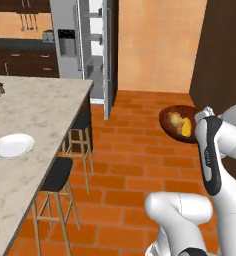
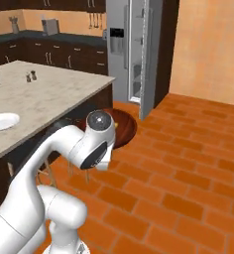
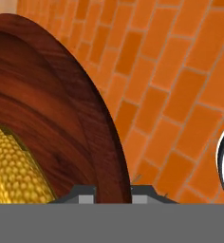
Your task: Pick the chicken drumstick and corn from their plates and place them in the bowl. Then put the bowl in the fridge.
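Gripper (image 3: 113, 192) is clamped on the rim of the wooden bowl (image 3: 52, 109), one finger (image 3: 83, 193) inside, one outside. Corn (image 3: 16, 166) sits just inside the fingers, drumstick (image 1: 174, 120) beside it; open fridge (image 1: 92, 45) well beyond.

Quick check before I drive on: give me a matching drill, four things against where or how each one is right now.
1. wooden bowl
2. corn
3. white plate
4. fridge

a. door open
b. on the island counter
c. carried above the brick floor, gripper jaws shut on its rim
d. beside the chicken drumstick, inside the bowl

Pairs: 1-c, 2-d, 3-b, 4-a
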